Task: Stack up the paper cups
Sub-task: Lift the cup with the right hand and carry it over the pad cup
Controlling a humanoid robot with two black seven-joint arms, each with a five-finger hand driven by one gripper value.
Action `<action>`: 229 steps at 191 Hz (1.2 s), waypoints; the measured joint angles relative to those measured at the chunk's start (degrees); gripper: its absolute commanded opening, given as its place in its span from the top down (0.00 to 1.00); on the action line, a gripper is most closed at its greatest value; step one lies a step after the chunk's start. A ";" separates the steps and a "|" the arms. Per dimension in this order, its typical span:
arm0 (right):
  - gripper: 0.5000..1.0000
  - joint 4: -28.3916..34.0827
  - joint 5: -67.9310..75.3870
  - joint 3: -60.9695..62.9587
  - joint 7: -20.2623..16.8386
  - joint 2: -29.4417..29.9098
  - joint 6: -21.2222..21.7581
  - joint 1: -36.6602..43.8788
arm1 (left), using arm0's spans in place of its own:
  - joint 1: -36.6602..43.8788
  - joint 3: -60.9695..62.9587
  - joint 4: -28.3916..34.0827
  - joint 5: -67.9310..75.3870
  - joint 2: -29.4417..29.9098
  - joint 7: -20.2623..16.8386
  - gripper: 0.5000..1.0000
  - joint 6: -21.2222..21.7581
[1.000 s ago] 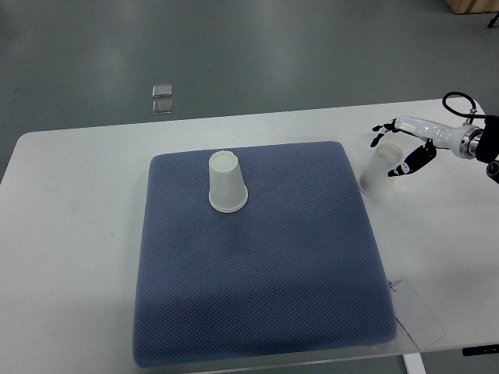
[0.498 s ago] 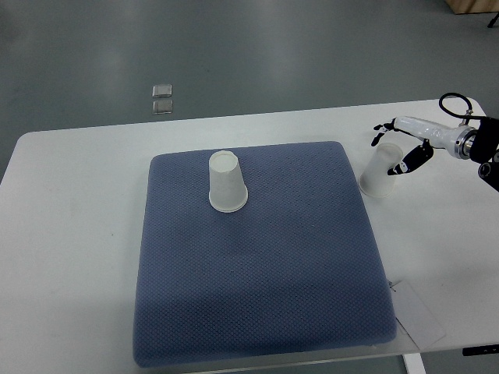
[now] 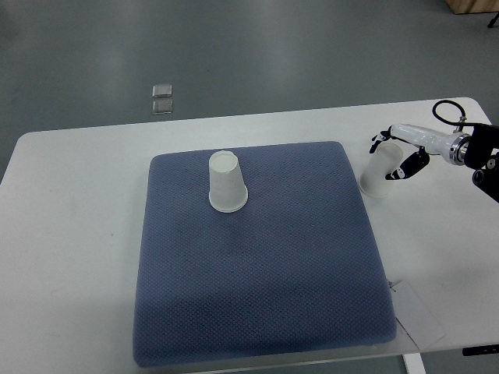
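Observation:
A white paper cup (image 3: pixel 227 184) stands upside down on the blue mat (image 3: pixel 257 257), towards its far left. A second, translucent white cup (image 3: pixel 380 171) stands upside down and tilted on the white table, just off the mat's far right corner. My right hand (image 3: pixel 394 156) reaches in from the right edge, its fingers spread around the top of this cup, thumb on the near side and fingers on the far side. The fingers look close to the cup but not closed on it. The left arm is out of view.
The white table (image 3: pixel 70 234) extends around the mat. A flat clear sheet (image 3: pixel 417 312) lies at the mat's near right corner. Two small square plates (image 3: pixel 162 97) sit on the grey floor beyond the table.
My right arm has drawn slightly down towards the cup, with the fingers nearer its top. Both cups have stayed where they were.

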 measured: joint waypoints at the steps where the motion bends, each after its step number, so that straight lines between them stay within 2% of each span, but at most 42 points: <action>1: 0.40 0.00 0.00 -0.04 0.00 0.00 0.00 0.00 | 0.00 0.00 0.00 0.00 0.00 0.00 0.00 0.00; 38: 0.59 0.00 0.01 -0.83 0.00 0.09 0.14 0.02 | 0.00 0.00 0.00 0.00 0.00 0.00 0.00 0.00; 52: 0.73 0.00 0.00 -0.87 0.00 0.09 0.25 0.02 | 0.00 0.00 0.00 0.00 0.00 0.00 0.00 0.00; 60: 0.84 0.00 0.00 -0.88 0.00 0.10 0.33 0.02 | 0.00 0.00 0.00 0.00 0.00 0.00 0.00 0.00; 67: 1.00 0.00 0.00 -0.88 0.00 0.10 0.39 0.02 | 0.00 0.00 0.00 0.00 0.00 0.00 0.00 0.00; 153: 1.00 0.64 0.79 -0.47 0.09 -2.26 1.27 2.69 | 0.00 0.00 0.00 0.00 0.00 0.03 0.00 0.00; 182: 1.00 2.78 1.25 0.29 0.10 -4.09 3.72 6.02 | 0.00 0.00 0.00 0.00 0.00 0.03 0.00 0.00; 229: 1.00 9.58 4.66 0.53 -0.25 -5.21 8.00 13.69 | 0.00 0.00 0.00 0.00 0.00 0.03 0.00 0.00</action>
